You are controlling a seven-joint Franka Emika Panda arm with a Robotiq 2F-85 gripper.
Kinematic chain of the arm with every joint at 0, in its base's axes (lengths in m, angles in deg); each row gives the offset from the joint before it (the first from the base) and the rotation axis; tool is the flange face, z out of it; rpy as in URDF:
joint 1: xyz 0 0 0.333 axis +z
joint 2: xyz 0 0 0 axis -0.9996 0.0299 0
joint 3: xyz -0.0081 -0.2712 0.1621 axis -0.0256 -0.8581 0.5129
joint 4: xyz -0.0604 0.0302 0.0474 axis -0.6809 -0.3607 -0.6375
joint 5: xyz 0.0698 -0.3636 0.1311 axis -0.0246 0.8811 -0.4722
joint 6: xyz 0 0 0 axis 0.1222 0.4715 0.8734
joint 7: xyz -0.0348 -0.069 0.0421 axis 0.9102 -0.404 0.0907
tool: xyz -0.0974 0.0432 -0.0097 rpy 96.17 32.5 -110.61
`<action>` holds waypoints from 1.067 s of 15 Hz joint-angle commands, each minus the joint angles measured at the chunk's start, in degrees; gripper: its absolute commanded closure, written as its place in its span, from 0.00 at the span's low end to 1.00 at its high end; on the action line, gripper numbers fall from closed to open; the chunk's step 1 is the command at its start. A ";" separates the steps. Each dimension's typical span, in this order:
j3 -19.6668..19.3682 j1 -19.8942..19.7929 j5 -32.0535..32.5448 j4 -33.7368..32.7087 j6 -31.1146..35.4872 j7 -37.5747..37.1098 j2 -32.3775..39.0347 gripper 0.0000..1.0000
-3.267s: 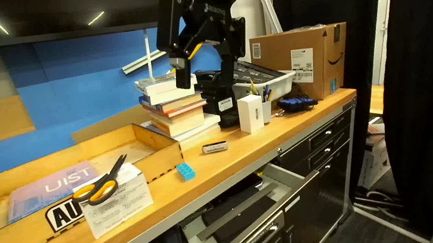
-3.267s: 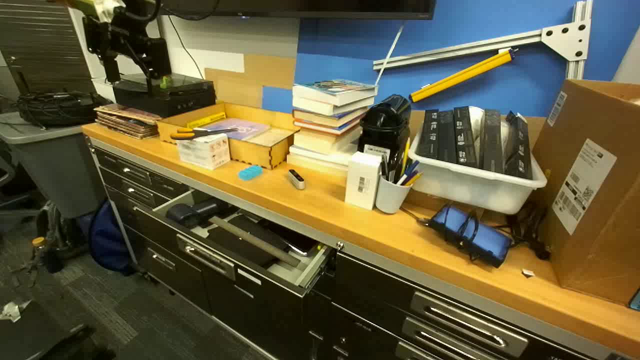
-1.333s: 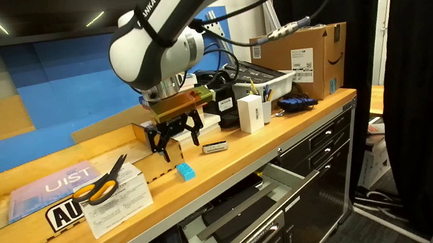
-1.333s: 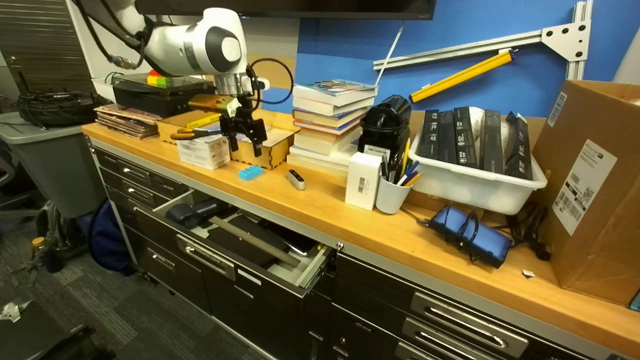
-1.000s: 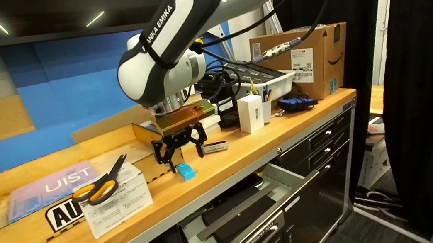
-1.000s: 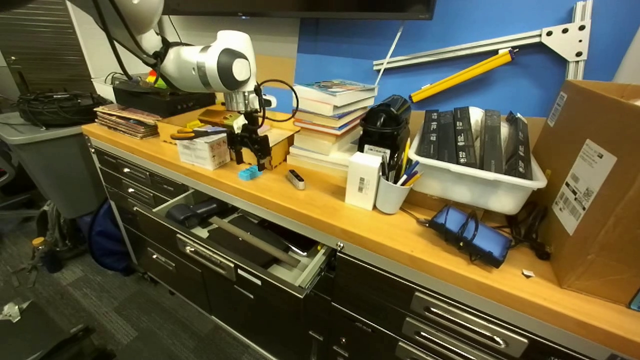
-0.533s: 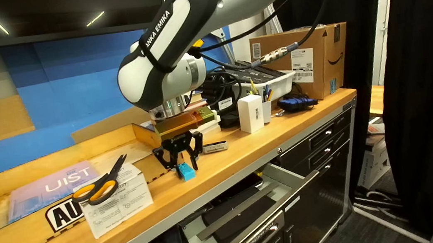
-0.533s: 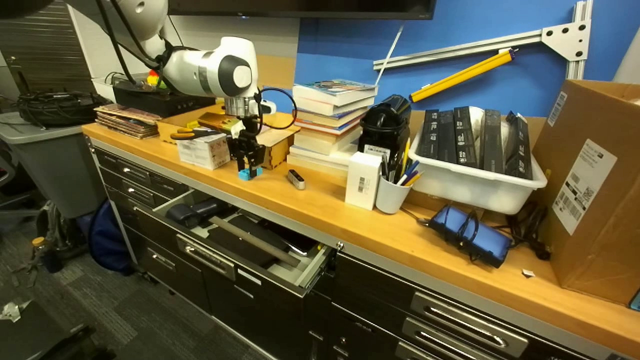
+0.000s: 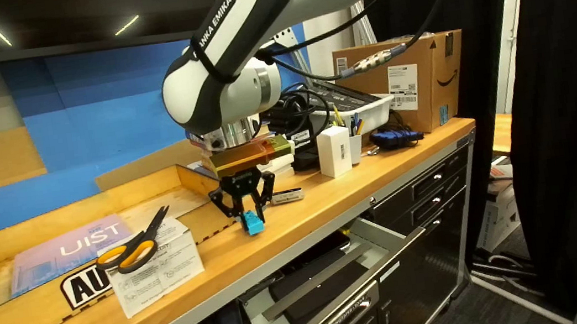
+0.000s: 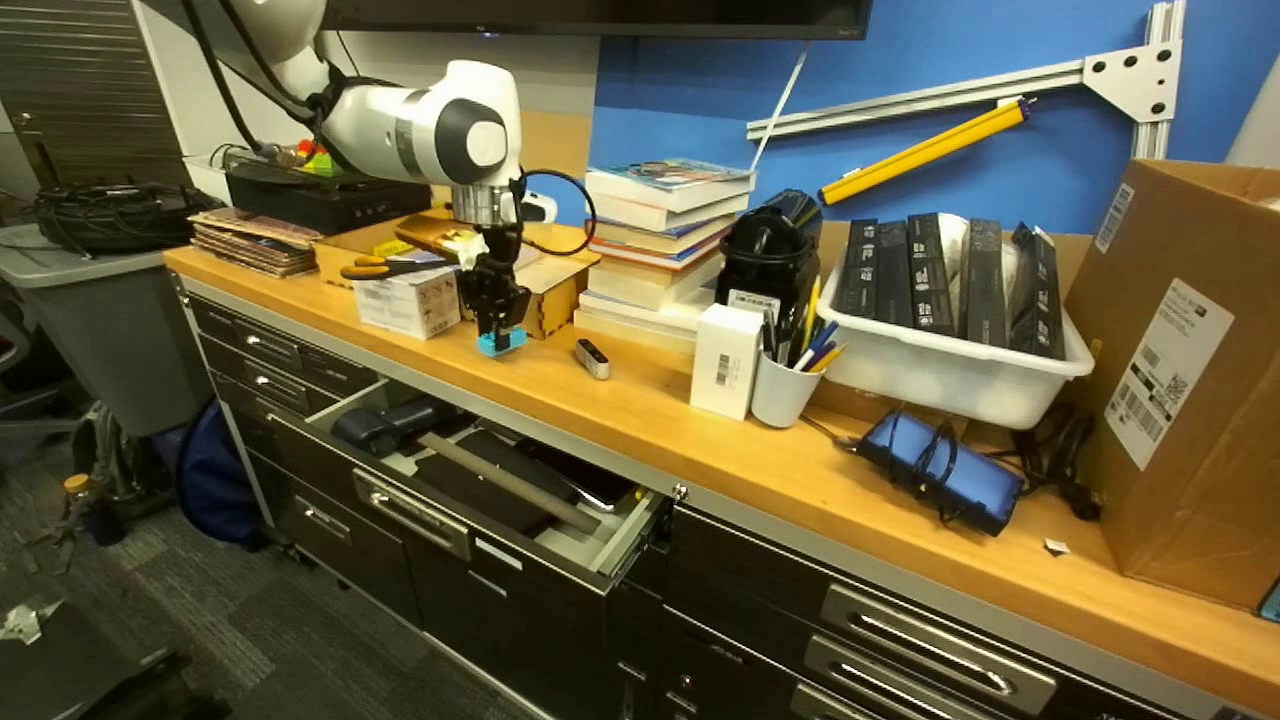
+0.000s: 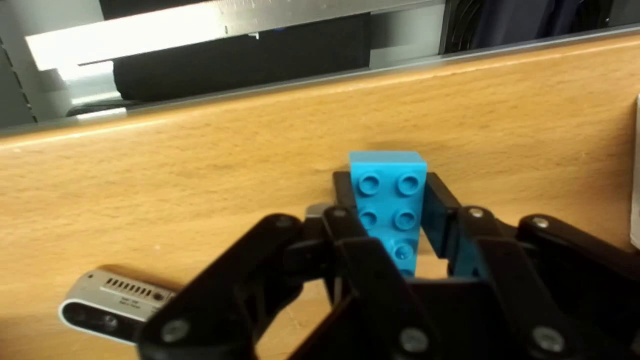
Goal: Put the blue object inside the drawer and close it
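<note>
The blue object, a small cyan studded brick [image 11: 389, 200], is pinched between both fingers of my gripper [image 11: 390, 190], which is shut on it. In an exterior view the blue object [image 9: 255, 224] hangs slightly tilted, just above the wooden worktop near its front edge. The gripper [image 10: 503, 338] partly covers it in an exterior view. Below the worktop the drawer [image 9: 340, 301] stands pulled out, with its silver handle [image 10: 412, 512] on the black front. Its pale grey inside shows along the top of the wrist view.
Inside the drawer lie a metal bar [image 10: 510, 485] and dark items. A small grey device [image 11: 110, 305] lies beside the gripper. Scissors [image 9: 135, 250] rest on a white carton [image 9: 161, 273] by the wooden tray [image 9: 218, 218]. A white box [image 9: 334, 151] and books [image 10: 665, 250] stand nearby.
The arm came down over the blue object and its jaws closed on it. Since half a second ago, gripper and blue object have risen slightly. The drawer has not moved.
</note>
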 commanded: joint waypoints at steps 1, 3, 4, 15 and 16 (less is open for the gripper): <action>-0.41 -0.45 -2.09 10.94 0.81 -0.32 -9.48 0.85; -0.08 -0.93 -3.42 16.72 0.82 -0.40 -12.95 0.85; 0.00 -1.10 -4.14 19.50 0.95 -0.56 -14.54 0.85; -2.74 0.30 0.11 27.21 13.60 -10.92 -8.27 0.82; -2.93 0.50 -0.08 27.07 13.91 -11.38 -7.66 0.39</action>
